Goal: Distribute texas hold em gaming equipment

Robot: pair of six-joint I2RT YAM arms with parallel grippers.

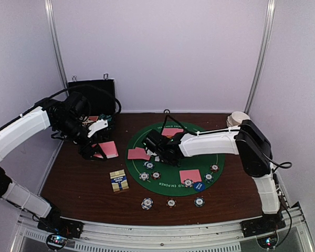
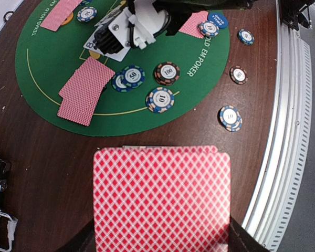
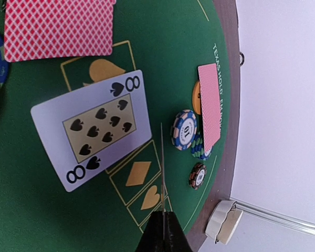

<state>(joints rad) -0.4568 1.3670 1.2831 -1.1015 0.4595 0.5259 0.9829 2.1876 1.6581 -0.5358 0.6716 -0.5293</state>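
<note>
The left gripper [image 1: 94, 151] clamps a stack of pink-backed cards [image 2: 161, 199] over the brown table [image 2: 42, 173], at lower centre of its wrist view. The stack hides the fingertips, and the frame cuts off its lower edge. Over the green mat [image 2: 42, 63], the right gripper [image 3: 163, 223] is pinched shut on a thin pale strip [image 3: 161, 168] seen edge-on, too thin to tell whether it is a card. An eight of spades [image 3: 94, 126] lies face up beside it. Poker chips [image 2: 160, 100] sit near the mat's edge.
</note>
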